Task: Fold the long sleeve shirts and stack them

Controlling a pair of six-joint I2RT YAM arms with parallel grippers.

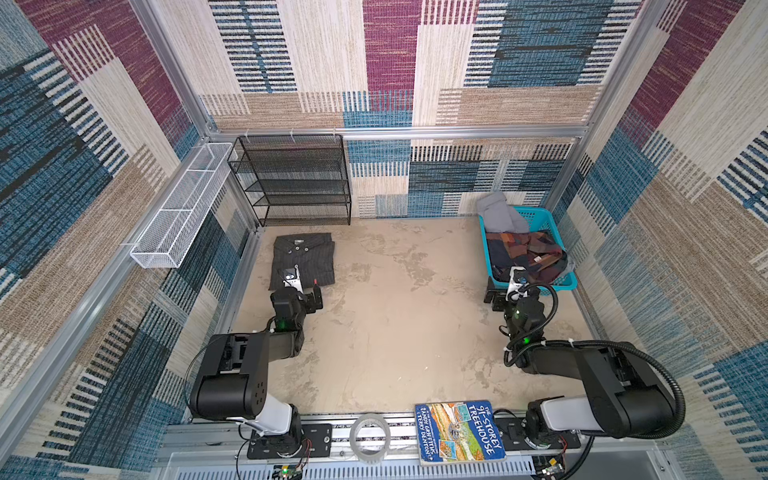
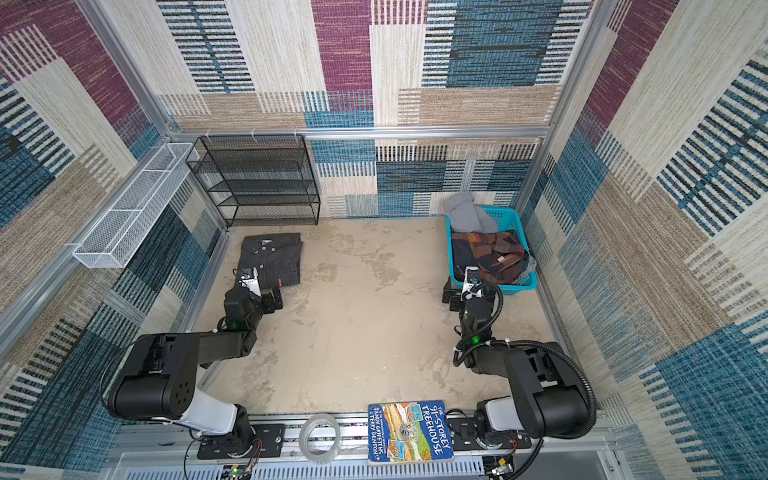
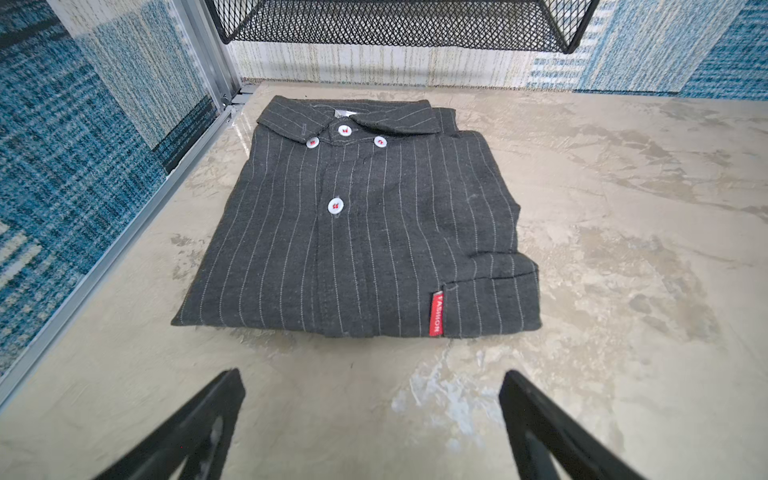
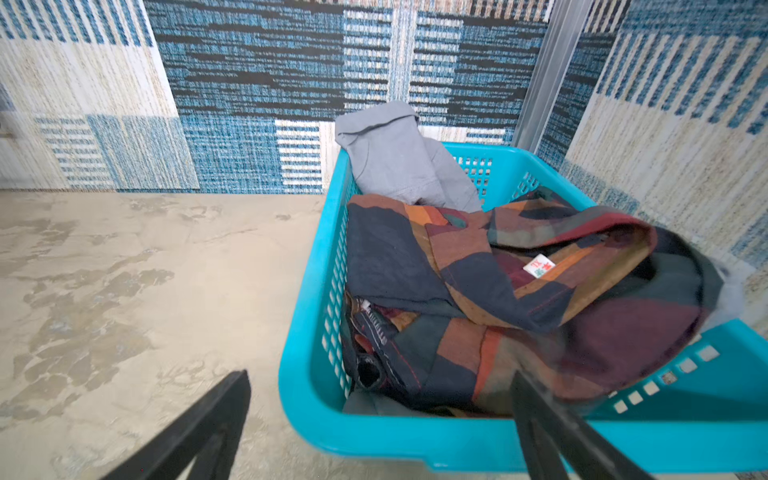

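Note:
A charcoal-grey long sleeve shirt (image 1: 303, 259) (image 2: 272, 259) (image 3: 365, 232) with pale pinstripes lies folded at the far left of the table, collar and buttons up. A red label sits at its near edge. My left gripper (image 1: 302, 289) (image 3: 372, 374) hovers open just short of that edge, over bare table. My right gripper (image 1: 505, 291) (image 4: 380, 376) is open and empty at the near-left corner of a turquoise basket (image 1: 565, 282) (image 4: 307, 353). One finger is outside the rim, the other over the cloth. Inside lie a patchwork garment (image 1: 528, 253) (image 4: 498, 291) and a grey one (image 1: 498, 214) (image 4: 399, 162).
A black mesh shelf rack (image 1: 295, 178) stands against the back wall behind the folded shirt. A white wire tray (image 1: 183, 208) hangs on the left wall. On the front rail lie a book (image 1: 459, 432) and a tape roll (image 1: 370, 434). Patterned walls close in three sides.

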